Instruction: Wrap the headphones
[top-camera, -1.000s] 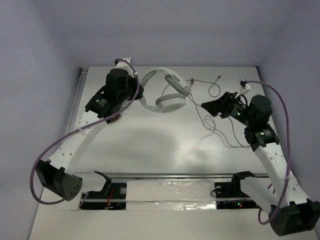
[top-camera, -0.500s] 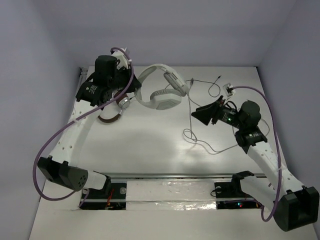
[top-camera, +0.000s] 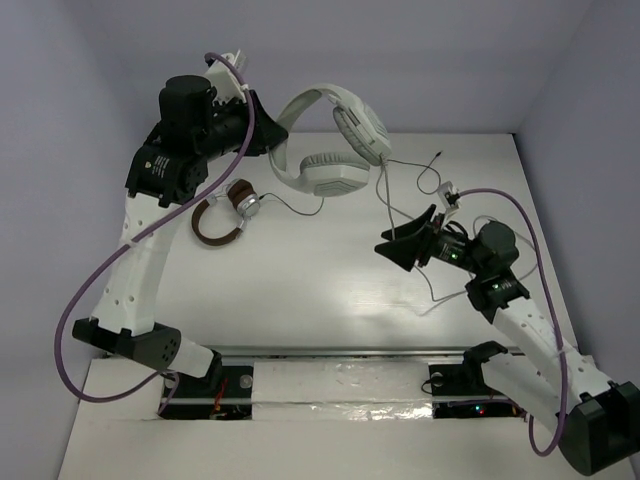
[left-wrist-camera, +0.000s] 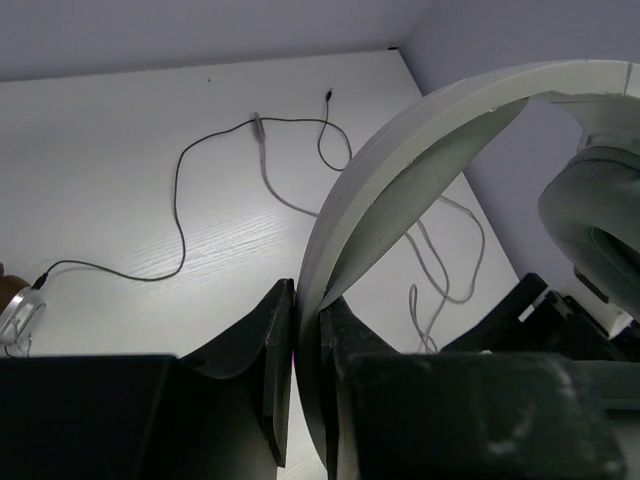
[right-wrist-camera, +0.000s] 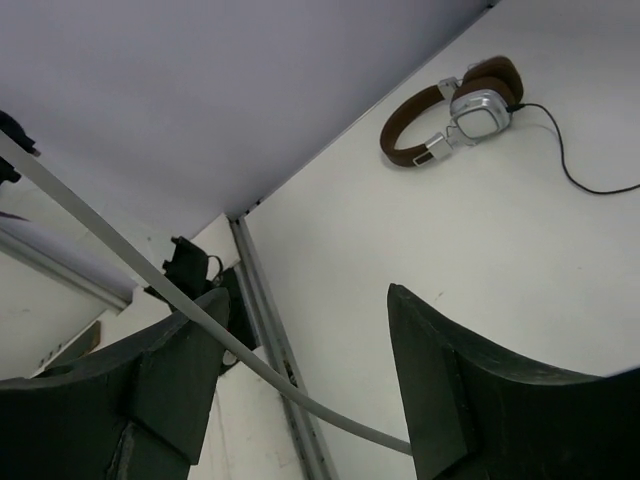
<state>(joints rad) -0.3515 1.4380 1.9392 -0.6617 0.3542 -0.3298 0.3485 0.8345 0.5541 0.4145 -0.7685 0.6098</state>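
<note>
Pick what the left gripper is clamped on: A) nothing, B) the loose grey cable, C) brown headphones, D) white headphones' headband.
D: the left wrist view shows the left gripper shut on the headband of the white headphones; the brown headphones lie apart on the table.

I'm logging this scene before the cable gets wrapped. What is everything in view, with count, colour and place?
white headphones: 1, white and light grey, in the air over the far side of the table.
grey cable: 1, grey, trailing from the white headphones down onto the table's right side.
brown headphones: 1, brown and silver, lying on the table, far left.
black cable: 1, black, thin, running from the brown headphones across the far table.
table: 1, white.
left end effector: 1, black, shut on the white headphones' headband.
right end effector: 1, black, open, with the grey cable passing between its jaws.
</note>
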